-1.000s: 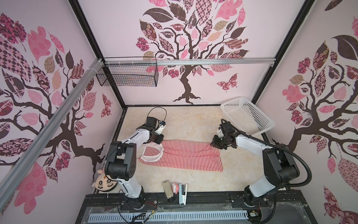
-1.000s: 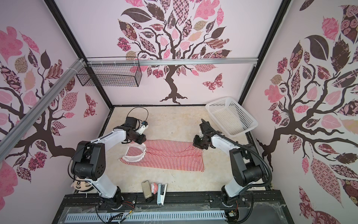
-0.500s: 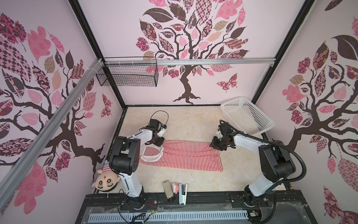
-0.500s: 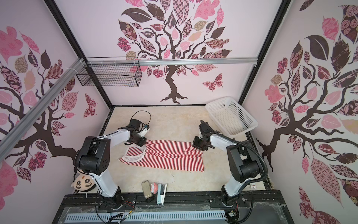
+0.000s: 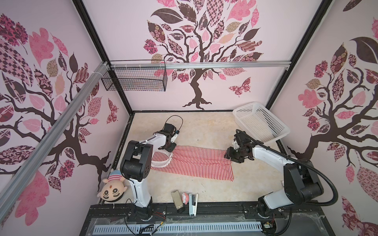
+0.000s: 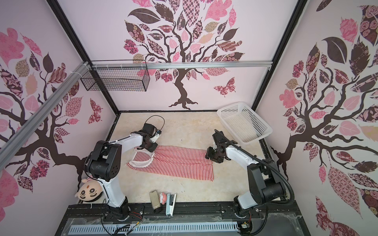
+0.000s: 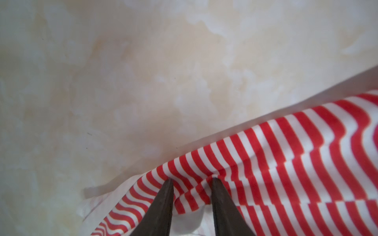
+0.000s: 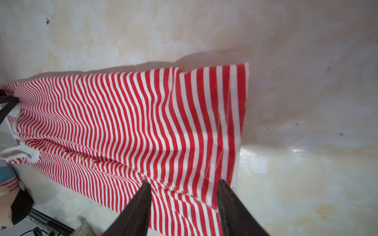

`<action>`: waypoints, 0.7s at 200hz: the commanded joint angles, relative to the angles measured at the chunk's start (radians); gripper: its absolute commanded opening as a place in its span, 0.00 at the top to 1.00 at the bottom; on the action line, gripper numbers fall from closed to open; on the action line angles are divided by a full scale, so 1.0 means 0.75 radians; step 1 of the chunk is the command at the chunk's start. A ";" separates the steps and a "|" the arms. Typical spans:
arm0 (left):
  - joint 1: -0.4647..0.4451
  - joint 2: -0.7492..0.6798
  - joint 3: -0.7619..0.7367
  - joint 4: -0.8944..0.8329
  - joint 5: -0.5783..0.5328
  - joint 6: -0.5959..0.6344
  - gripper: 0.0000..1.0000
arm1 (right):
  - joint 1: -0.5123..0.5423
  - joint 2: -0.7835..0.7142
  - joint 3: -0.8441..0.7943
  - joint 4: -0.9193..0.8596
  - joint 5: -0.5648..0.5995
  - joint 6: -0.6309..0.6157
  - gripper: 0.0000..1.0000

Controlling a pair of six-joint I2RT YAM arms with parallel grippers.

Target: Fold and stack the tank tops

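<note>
The tank top (image 5: 196,163) lies flat on the table (image 5: 204,130), its lengthwise fold seemingly done. Our left gripper (image 7: 192,179) pinches cloth at the shoulder end; our right gripper (image 8: 184,182) hangs spread over the hem — empty. Next, we judge: regrip there, fold crosswise.

On the beige tabletop (image 5: 204,128) a striped tank top (image 5: 196,163) is laid at centre, a white basket (image 5: 259,122) at two o'clock, a doll (image 5: 111,191) at eight.
</note>
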 commanded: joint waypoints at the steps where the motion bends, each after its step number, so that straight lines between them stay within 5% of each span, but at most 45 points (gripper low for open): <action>1: 0.003 0.099 0.023 -0.073 -0.059 -0.001 0.64 | -0.002 -0.029 0.059 -0.022 0.040 -0.012 0.46; 77: -0.017 0.359 0.462 -0.306 -0.056 -0.004 0.64 | -0.002 0.322 0.250 0.138 -0.007 0.004 0.53; 140: -0.139 0.671 1.014 -0.486 -0.105 0.040 0.64 | -0.002 0.383 0.137 0.212 0.003 0.019 0.55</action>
